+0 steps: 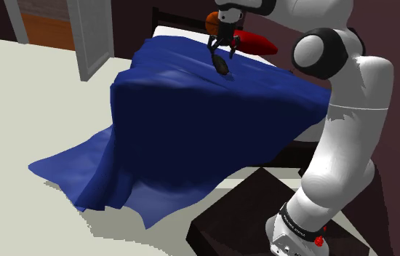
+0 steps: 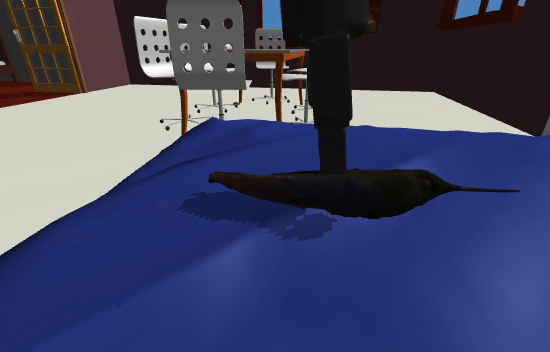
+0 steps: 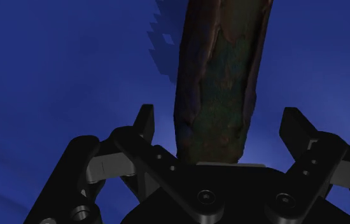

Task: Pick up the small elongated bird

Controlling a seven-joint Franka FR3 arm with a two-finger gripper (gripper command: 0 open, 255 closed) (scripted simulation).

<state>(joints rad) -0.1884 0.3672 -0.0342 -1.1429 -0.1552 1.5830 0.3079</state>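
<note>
The small elongated bird is dark brown-green with a thin pointed beak and lies on the blue blanket near the far end of the bed. In the second exterior view the bird stretches sideways, beak to that view's right, casting a shadow on the cloth. My black gripper hangs straight above it, open. In the wrist view the bird runs lengthwise between the fingertips of the gripper, with a gap on each side, so neither touches it. One of the fingers comes down just behind the bird's middle.
A red pillow and an orange round thing lie behind the gripper at the bed's head. The blanket drapes to the pale floor. My dark stand is at the bed's near side. Perforated chairs stand far off.
</note>
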